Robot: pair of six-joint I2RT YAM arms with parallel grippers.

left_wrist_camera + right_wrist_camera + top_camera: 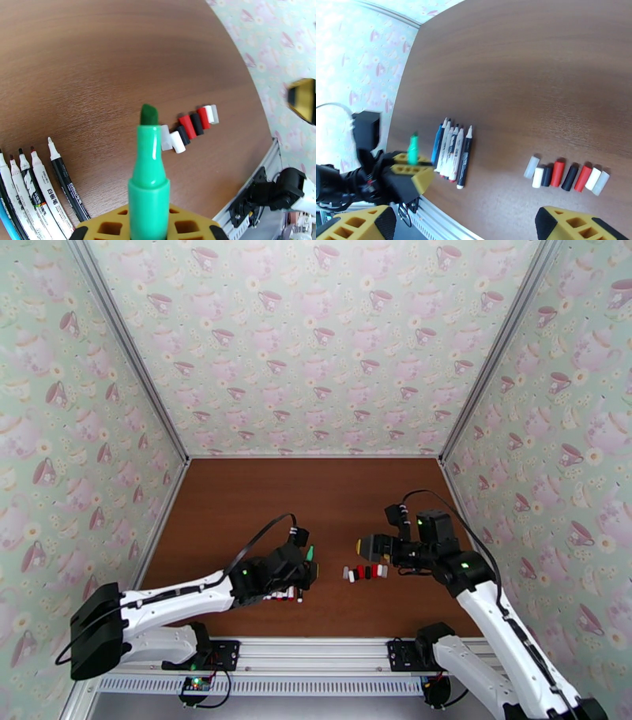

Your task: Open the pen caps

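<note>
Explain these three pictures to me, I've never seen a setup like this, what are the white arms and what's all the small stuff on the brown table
These are two robot arms bolted at the near edge of a brown table. One picture looks down from above and behind them; the other two come from small cameras on each wrist.

The left gripper, yellow and black, is shut on a green marker whose cap is off, its tip bare. The right gripper is open and holds nothing.

On the table lies a row of uncapped pens, side by side. Apart from them sits a row of pen caps: small red, black and white pieces, plus clear or grey ones at each end.
</note>
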